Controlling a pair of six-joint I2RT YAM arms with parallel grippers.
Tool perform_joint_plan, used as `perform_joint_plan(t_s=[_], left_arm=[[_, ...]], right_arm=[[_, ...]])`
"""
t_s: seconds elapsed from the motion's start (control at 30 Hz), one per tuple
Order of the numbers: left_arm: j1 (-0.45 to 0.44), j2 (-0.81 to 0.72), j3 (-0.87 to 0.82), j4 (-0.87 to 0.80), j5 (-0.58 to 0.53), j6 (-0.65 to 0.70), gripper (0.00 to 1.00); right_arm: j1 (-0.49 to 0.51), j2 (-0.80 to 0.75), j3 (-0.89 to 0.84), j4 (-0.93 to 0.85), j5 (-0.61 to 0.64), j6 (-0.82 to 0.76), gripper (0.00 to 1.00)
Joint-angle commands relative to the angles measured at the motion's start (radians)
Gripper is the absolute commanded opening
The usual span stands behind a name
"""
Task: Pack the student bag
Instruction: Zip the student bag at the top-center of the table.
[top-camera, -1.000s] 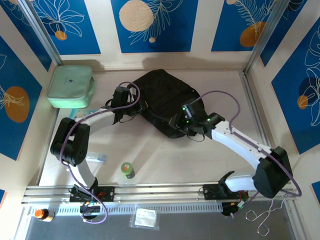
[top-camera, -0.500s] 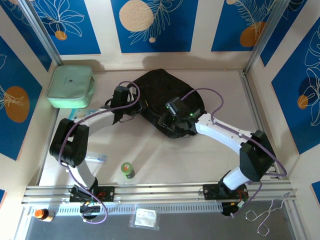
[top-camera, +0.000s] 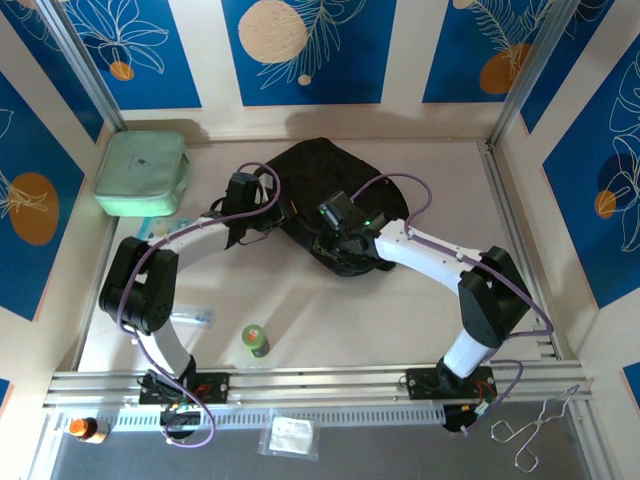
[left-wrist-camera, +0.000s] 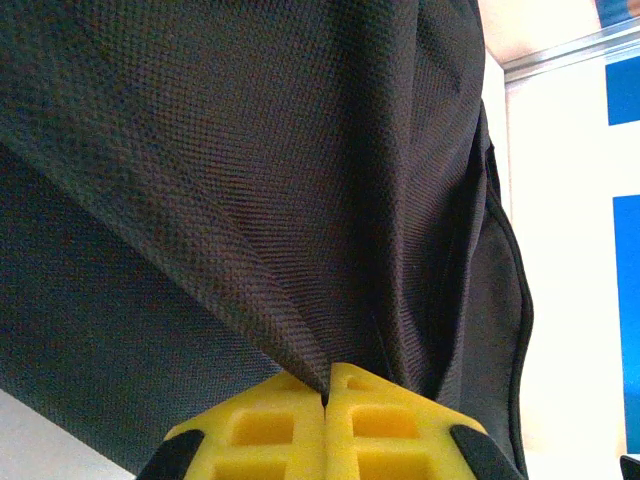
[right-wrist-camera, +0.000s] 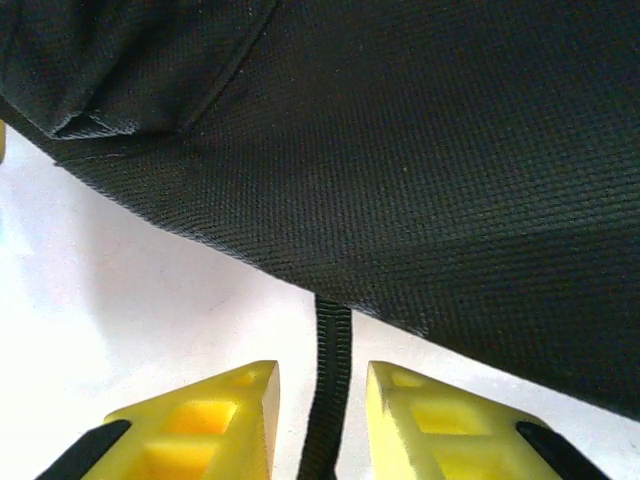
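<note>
The student bag (top-camera: 330, 180), black and soft, lies at the back middle of the table. My left gripper (top-camera: 263, 224) is at its left edge. In the left wrist view the yellow fingertips (left-wrist-camera: 327, 385) are shut on a raised fold of the bag's fabric (left-wrist-camera: 250, 150). My right gripper (top-camera: 338, 250) is at the bag's near edge. In the right wrist view it (right-wrist-camera: 320, 375) stands open, with a narrow black strap (right-wrist-camera: 332, 335) running down between the fingers without touching either. The bag's fabric (right-wrist-camera: 400, 150) hangs just beyond the tips.
A mint green zip case (top-camera: 142, 172) sits at the back left. A small green bottle (top-camera: 256, 340) and a clear packet (top-camera: 192, 316) lie near the left arm's base. The metal frame posts and rail (top-camera: 320, 378) border the table.
My right arm has swung left to the bag's near edge, and its jaws have narrowed around the strap. The left gripper has kept its hold and place.
</note>
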Motion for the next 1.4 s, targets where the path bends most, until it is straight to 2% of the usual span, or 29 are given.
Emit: perform_joint_plan(t_s=[0.0, 0.1, 0.2, 0.23, 0.6, 1.0, 1.1, 1.37], left_arm=[[-0.018, -0.043, 0.005, 0.025, 0.008, 0.022, 0.00], [-0.017, -0.039, 0.008, 0.023, 0.007, 0.021, 0.00], [-0.017, -0.038, 0.011, 0.006, -0.008, 0.023, 0.00], [-0.017, -0.040, 0.012, -0.006, -0.019, 0.024, 0.00], [-0.007, 0.002, 0.055, -0.076, -0.136, 0.069, 0.00], [0.004, 0.059, 0.059, -0.046, -0.128, 0.056, 0.00], [0.008, 0.064, 0.053, -0.052, -0.136, 0.050, 0.00], [0.014, 0.084, 0.048, -0.050, -0.139, 0.050, 0.00]], right_arm=[[0.007, 0.002, 0.022, -0.033, 0.029, 0.006, 0.25], [0.007, 0.003, 0.020, -0.036, 0.024, 0.005, 0.17], [0.009, -0.009, 0.007, -0.018, 0.026, -0.009, 0.01], [0.009, -0.015, 0.000, -0.012, 0.030, -0.016, 0.00], [-0.002, -0.192, -0.199, -0.005, 0.023, -0.075, 0.00], [-0.060, -0.333, -0.308, -0.068, -0.018, -0.085, 0.00], [-0.078, -0.369, -0.326, -0.089, 0.009, -0.103, 0.00], [-0.163, -0.441, -0.369, -0.115, 0.013, -0.143, 0.00]])
